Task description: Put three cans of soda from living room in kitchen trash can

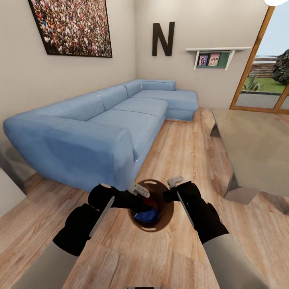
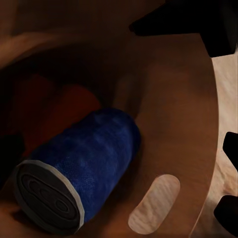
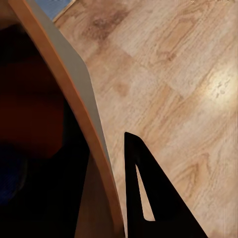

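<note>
copper-brown tash can [image 1: 141, 226] is in the living room, blue can of soda [image 2: 82, 168] lying inside over orange ones. left gripper [image 1: 138, 192] reaches into the opening, right gripper [image 1: 175, 185] has the rim between its fingers. keep it level, drive slow to kitchen.

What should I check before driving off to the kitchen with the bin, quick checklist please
1. Blue soda can inside the trash can: ok, lying on its side in the bin.
2. Both orange cans inside: cannot tell; orange shapes sit behind the blue one, too dark to count.
3. Left gripper on the rim: not ok, it reaches into the opening, though the jaw state is unclear.
4. Right gripper on the rim: ok, the right edge is between its fingers.
5. Location: not ok, the sofa shows this is the living room.
</note>
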Robot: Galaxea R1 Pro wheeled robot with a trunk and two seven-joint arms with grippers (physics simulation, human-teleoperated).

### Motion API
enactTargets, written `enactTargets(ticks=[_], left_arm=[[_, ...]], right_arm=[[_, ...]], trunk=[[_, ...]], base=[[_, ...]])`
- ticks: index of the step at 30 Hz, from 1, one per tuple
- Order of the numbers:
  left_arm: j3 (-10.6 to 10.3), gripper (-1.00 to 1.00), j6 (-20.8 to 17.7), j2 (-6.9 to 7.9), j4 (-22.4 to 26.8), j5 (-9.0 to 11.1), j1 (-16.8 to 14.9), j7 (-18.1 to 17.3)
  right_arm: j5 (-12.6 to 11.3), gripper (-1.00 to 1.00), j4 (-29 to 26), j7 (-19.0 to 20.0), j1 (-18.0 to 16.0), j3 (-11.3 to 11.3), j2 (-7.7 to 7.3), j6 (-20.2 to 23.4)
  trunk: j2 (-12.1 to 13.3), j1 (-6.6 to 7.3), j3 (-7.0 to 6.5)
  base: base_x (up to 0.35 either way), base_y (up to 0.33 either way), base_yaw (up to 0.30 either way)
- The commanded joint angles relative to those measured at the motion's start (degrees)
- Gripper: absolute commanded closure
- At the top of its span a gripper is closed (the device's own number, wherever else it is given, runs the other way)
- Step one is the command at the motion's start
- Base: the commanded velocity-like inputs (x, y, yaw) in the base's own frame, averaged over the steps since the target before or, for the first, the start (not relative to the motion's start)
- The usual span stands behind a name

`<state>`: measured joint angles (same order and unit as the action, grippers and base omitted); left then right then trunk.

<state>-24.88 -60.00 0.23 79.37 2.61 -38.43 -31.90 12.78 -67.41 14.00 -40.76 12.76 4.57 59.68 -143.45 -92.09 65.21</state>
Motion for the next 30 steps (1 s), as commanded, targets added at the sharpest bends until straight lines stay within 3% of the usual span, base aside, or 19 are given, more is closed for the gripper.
enactTargets(ticks=[1,6,9,10,15,20,21,22,23,25,26,30], left_arm=[[0.1,-1.00,0.0,0.12,0.1,-3.6,0.0,0.5],[0.8,-1.00,0.0,0.88,5.0,-3.2,0.0,-3.5],[1.0,-1.00,0.0,2.69,7.3,-3.1,0.0,-6.4],[1.1,-1.00,0.0,4.08,8.4,-3.1,0.0,-8.5],[1.6,-1.00,0.0,6.53,9.3,-3.0,0.0,-13.7],[7.0,-1.00,0.0,7.38,9.6,-3.0,0.1,-19.7],[8.6,-1.00,0.0,7.80,9.6,-3.0,0.1,-22.4],[11.5,-1.00,0.0,9.57,9.6,-3.0,0.1,-28.1],[13.5,-1.00,0.0,10.43,9.6,-3.0,0.1,-30.9],[16.1,-1.00,0.0,11.17,9.5,-3.0,0.1,-33.4],[18.7,-1.00,0.0,12.03,9.5,-3.2,0.2,-35.3],[23.4,-1.00,1.8,14.37,9.3,-3.4,0.6,-37.5]], right_arm=[[-3.6,1.00,-2.7,0.4,0.0,0.1,0.00,0.3],[-3.6,1.00,-2.5,0.4,0.0,-0.2,-0.12,0.3],[-3.6,1.00,-2.4,0.4,0.0,-0.3,-0.24,0.3],[-3.6,1.00,-2.3,0.4,0.0,-0.4,-0.36,0.3],[-3.6,1.00,-1.9,0.4,0.0,-0.4,-0.45,0.3],[-3.6,1.00,-1.4,0.4,0.0,-0.5,-0.43,0.3],[-3.6,1.00,-1.3,0.4,0.0,-0.5,-0.40,0.3],[-3.6,1.00,-1.2,0.4,0.0,-0.5,-0.42,0.3],[-3.6,1.00,-1.2,0.4,0.0,-0.5,-0.44,0.3],[-3.6,1.00,-1.2,0.4,0.0,-0.5,-0.49,0.3],[-3.6,1.00,-1.2,0.4,0.0,-0.5,-0.54,0.3],[-3.6,1.00,-1.1,0.4,0.0,-0.5,-0.64,0.3]], trunk=[[0.0,0.00,0.00],[0.0,0.00,0.00],[0.0,0.00,0.00],[0.0,0.00,0.00],[0.0,0.00,0.00],[0.0,0.00,0.00],[0.0,0.00,0.00],[0.0,0.00,0.00],[0.0,0.00,0.00],[0.0,0.00,0.00],[0.0,0.00,0.00],[0.0,0.00,0.00]], base=[[0.000,0.000,0.000],[0.000,0.000,0.000],[0.000,0.000,0.000],[0.000,0.000,0.000],[0.000,0.000,0.000],[0.000,0.000,0.000],[0.000,0.000,0.000],[0.000,0.000,0.000],[0.000,0.000,0.000],[0.000,0.000,0.000],[0.000,0.000,0.000],[0.000,0.000,0.000]])
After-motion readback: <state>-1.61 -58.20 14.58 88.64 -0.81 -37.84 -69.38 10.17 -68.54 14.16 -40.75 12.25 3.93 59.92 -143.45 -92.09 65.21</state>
